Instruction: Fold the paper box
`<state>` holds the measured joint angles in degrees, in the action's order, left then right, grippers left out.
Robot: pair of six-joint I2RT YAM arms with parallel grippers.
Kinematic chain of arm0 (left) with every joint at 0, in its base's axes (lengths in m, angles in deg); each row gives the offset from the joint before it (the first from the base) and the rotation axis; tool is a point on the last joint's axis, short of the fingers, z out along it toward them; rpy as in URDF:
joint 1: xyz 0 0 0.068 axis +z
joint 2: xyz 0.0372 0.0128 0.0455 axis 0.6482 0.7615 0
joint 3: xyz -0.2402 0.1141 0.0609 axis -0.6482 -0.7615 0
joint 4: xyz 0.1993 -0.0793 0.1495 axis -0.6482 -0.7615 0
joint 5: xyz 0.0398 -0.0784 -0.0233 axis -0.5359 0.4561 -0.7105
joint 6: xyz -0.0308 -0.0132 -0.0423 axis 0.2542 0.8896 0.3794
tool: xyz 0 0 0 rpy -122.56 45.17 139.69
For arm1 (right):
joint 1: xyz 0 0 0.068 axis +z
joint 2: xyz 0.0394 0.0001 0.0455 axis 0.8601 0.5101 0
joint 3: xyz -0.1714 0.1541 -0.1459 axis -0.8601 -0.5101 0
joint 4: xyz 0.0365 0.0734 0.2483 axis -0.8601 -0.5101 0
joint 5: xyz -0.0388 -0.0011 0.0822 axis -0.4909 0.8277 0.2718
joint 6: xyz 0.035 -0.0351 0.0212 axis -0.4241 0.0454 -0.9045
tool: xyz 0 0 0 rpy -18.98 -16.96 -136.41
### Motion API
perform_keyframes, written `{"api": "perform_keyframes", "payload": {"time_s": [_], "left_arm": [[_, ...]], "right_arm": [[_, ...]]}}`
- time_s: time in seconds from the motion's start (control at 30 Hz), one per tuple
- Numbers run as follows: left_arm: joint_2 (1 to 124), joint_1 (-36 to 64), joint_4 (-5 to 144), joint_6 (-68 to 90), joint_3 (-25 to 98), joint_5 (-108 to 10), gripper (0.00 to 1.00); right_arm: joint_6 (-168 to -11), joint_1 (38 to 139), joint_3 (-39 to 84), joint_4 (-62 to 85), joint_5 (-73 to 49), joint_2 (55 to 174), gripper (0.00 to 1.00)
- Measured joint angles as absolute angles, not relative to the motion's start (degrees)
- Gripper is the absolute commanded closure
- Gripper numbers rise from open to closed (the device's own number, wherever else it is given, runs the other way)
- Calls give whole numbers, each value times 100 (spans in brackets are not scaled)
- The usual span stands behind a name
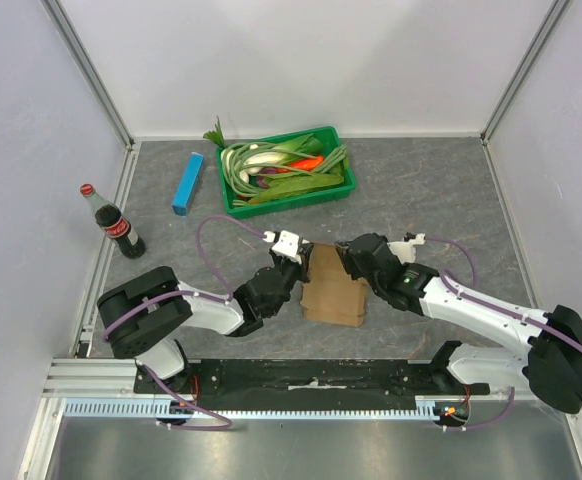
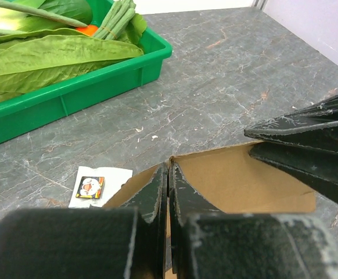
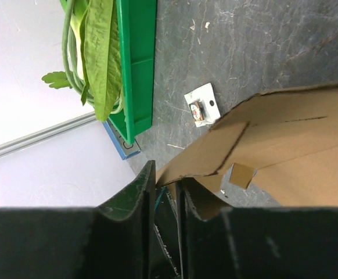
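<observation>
The paper box (image 1: pixel 333 290) is a brown cardboard piece with flaps, held up above the middle of the table between both arms. My left gripper (image 1: pixel 293 264) is shut on its left edge; in the left wrist view the jaws (image 2: pixel 169 177) pinch a raised cardboard wall (image 2: pixel 238 180). My right gripper (image 1: pixel 350 258) is at the box's upper right. In the right wrist view its jaws (image 3: pixel 166 180) are closed on the corner of a brown flap (image 3: pixel 262 145). The right gripper's fingers (image 2: pixel 308 139) show at the right of the left wrist view.
A green tray (image 1: pixel 343 187) of vegetables stands at the back; it also shows in the wrist views (image 2: pixel 70 102) (image 3: pixel 135 64). A slim blue box (image 1: pixel 187 183) and a cola bottle (image 1: pixel 117 222) stand at the back left. A small white card (image 2: pixel 99 187) (image 3: pixel 202 104) lies beside the box.
</observation>
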<state>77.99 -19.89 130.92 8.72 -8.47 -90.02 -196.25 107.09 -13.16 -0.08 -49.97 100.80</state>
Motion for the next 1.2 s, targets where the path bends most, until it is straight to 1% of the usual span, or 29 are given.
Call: {"api": "perform_keyframes", "payload": {"time_s": [0.07, 0.1, 0.13, 0.2, 0.23, 0.3, 0.4, 0.57, 0.6, 0.67, 0.73, 0.83, 1.03, 1.13, 1.2], "left_arm": [[7814, -1991, 13092, 872, -847, -9013, 97], [7816, -1991, 13095, 872, -847, -9019, 93], [7816, -1991, 13092, 872, -847, -9021, 76], [7816, -1991, 13058, 878, -847, -9015, 58], [7814, -1995, 13018, 893, -855, -9008, 44], [7740, -2000, 12819, 981, -945, -8895, 36], [7377, -2006, 12441, 1105, -1096, -8641, 32], [5952, -1993, 11711, 1516, -1524, -8117, 39], [5628, -1971, 11506, 1617, -1588, -8060, 42], [5239, -1886, 11090, 1831, -1607, -7959, 44], [5106, -1683, 10782, 2010, -1603, -7808, 48], [5416, -1274, 10319, 2242, -1476, -7542, 54], [7049, -817, 9689, 2456, -711, -6943, 62], [7453, -804, 9639, 2454, -541, -6576, 62], [7619, -806, 9670, 2454, -464, -6359, 60]], "right_arm": [[-19632, 10707, -1321, 62, -4984, 10080, 80], [-19634, 10707, -1338, 123, -4982, 10080, 84], [-19634, 10703, -1360, 164, -4984, 10080, 87], [-19643, 10699, -1450, 254, -4982, 10078, 92], [-19660, 10699, -1506, 311, -4986, 10069, 94], [-19684, 10677, -1662, 455, -4989, 10019, 98], [-19678, 10631, -1917, 543, -4982, 9918, 99], [-19682, 10500, -2431, 827, -4936, 9728, 100], [-19684, 10471, -2540, 912, -4921, 9689, 99], [-19711, 10399, -2794, 1137, -4888, 9579, 99], [-19737, 10325, -3043, 1334, -4836, 9431, 98], [-19739, 10220, -3338, 1559, -4781, 9264, 98], [-19741, 10087, -3679, 1854, -4650, 9153, 99], [-19737, 10065, -3755, 2029, -4608, 9077, 100], [-19735, 10047, -3819, 2217, -4582, 9033, 100]]}}
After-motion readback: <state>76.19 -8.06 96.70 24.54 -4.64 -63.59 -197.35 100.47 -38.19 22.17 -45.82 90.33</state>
